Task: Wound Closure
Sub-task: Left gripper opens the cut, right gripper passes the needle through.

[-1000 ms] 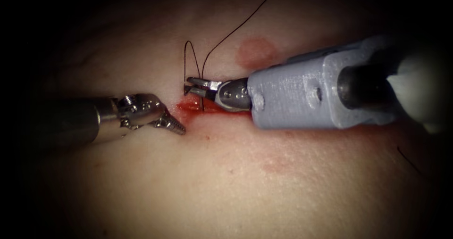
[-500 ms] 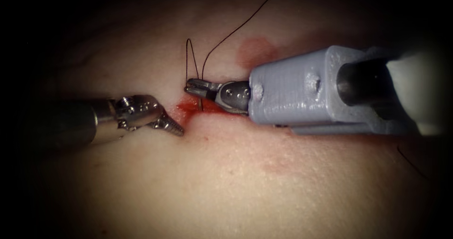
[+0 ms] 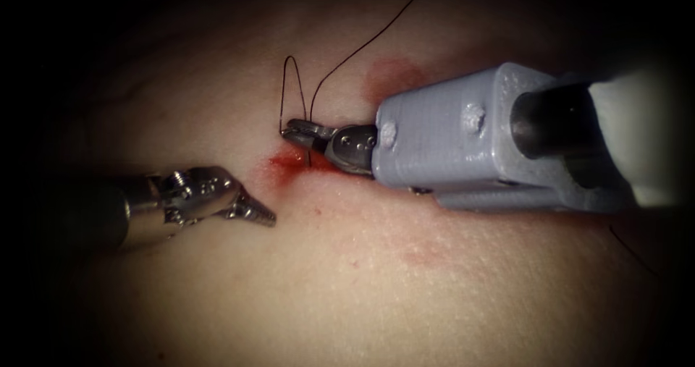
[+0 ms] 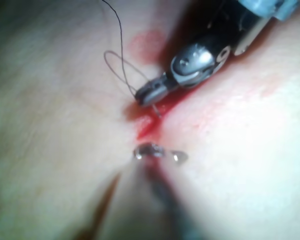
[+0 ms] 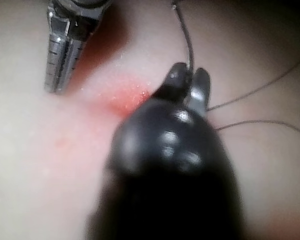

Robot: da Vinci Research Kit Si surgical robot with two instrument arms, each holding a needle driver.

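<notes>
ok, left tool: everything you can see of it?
Left tool: shiny metal shaft, jointed wrist and a short claw with ridged inner faces. The claw is closed and holds nothing. It lies low over the tissue, left of the red fluid, apart from the right tool, pointing right and slightly down.

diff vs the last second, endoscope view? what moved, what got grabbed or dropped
The left gripper moved down and slightly left, away from the red fluid at the cut; it is shut and holds nothing. The right gripper crept slightly left, with its grey housing. Nothing was taken hold of or let go. Unchanged: the right gripper is shut on the needle above the cut.
</notes>
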